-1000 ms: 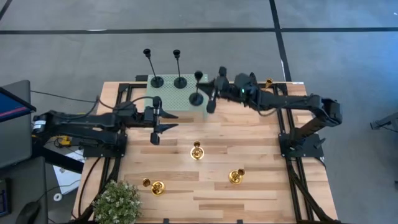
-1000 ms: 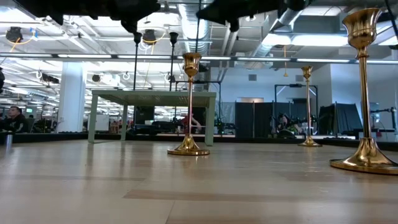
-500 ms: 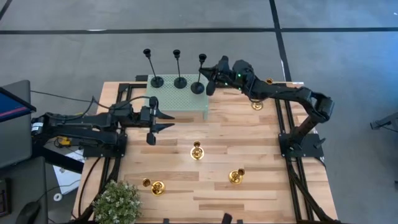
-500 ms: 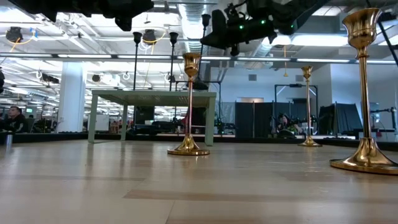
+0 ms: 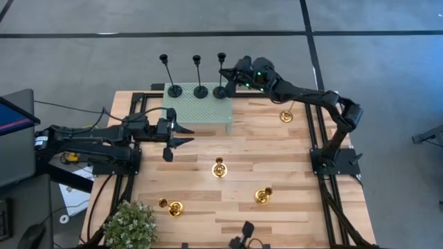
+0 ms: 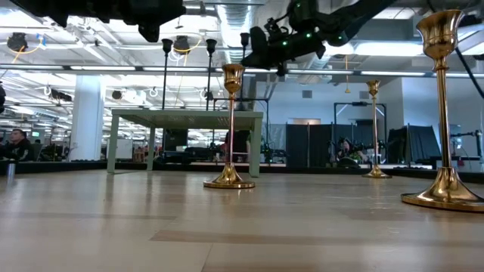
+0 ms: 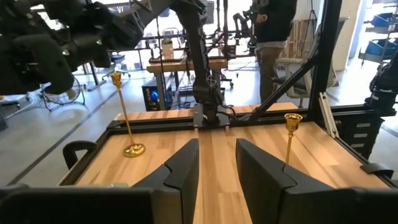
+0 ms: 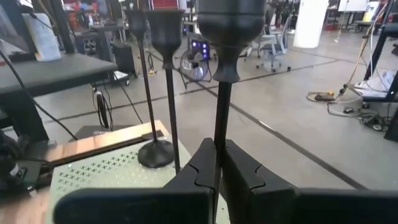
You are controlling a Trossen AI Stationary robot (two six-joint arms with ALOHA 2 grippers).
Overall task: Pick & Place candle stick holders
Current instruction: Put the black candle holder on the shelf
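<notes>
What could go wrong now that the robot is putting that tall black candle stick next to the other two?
The right pincer grips the third black holder high on its thin stem, so it might tip on release. It also stands close to the middle black holder on the green mat; a nudge could topple both.

Third black holder's base visible

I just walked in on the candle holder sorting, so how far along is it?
Two black holders stand on the green mat. The right gripper is shut on the third black holder at the mat's back edge. Four gold holders remain on the table. The left gripper waits empty.
</notes>
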